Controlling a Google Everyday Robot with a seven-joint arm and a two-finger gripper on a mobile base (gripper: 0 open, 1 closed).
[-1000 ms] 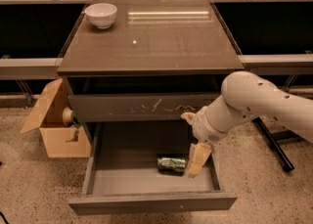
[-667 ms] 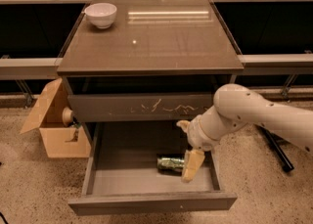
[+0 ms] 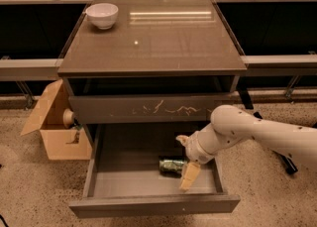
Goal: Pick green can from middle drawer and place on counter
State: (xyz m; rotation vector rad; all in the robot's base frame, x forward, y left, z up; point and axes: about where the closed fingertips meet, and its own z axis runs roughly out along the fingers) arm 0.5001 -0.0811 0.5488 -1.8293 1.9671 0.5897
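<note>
The green can (image 3: 171, 166) lies on its side on the smooth grey floor of the open middle drawer (image 3: 124, 181), right of centre. My gripper (image 3: 185, 158) reaches down into the drawer at the can's right end. It is open, with one pale finger (image 3: 189, 175) in front of the can and the other (image 3: 182, 140) behind it. The can's right end is partly hidden by the gripper. The counter (image 3: 158, 37) is the glossy grey-brown top of the cabinet above.
A white bowl (image 3: 102, 15) stands at the counter's back left corner. The drawer front with pale scratches (image 3: 148, 108) is shut above the open drawer. An open cardboard box (image 3: 54, 122) sits on the floor left of the cabinet.
My arm has moved left and lower into the drawer, bringing the gripper from beside the can to its right end. The can has not moved.
</note>
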